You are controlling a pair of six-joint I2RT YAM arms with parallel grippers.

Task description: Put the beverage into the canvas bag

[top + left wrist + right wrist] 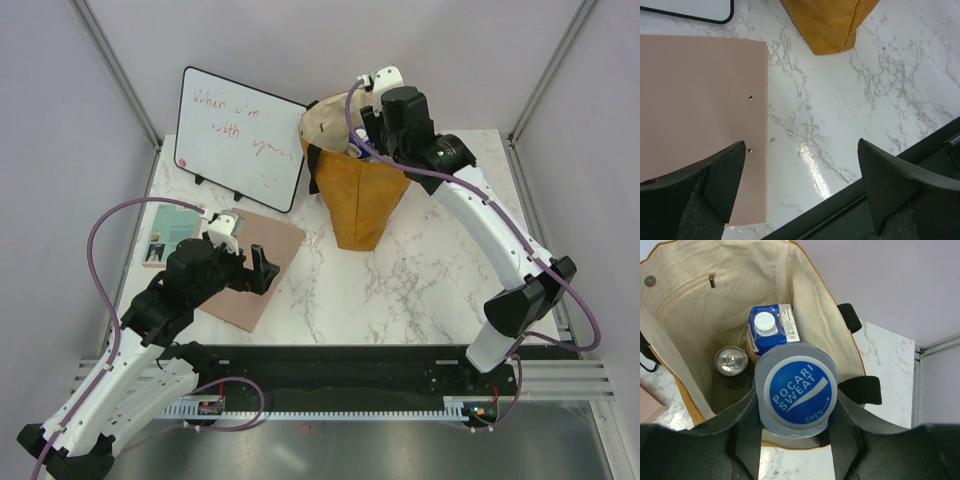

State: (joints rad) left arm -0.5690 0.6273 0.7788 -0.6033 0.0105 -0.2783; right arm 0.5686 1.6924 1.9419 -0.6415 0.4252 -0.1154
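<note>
The beverage, a bottle with a blue Pocari Sweat cap, hangs upright over the near rim of the canvas bag's mouth, with my right gripper shut on its neck. The mustard-brown canvas bag stands upright at the back of the table, its cream lining wide open. Inside stand a silver can and a blue carton. In the top view my right gripper sits above the bag's opening. My left gripper stays open and empty above the marble, far from the bag.
A whiteboard with red writing leans at the back left. A pink board lies under my left gripper, with a teal box beside it. A black rail runs along the near edge. Black strap handles hang off the bag's rim.
</note>
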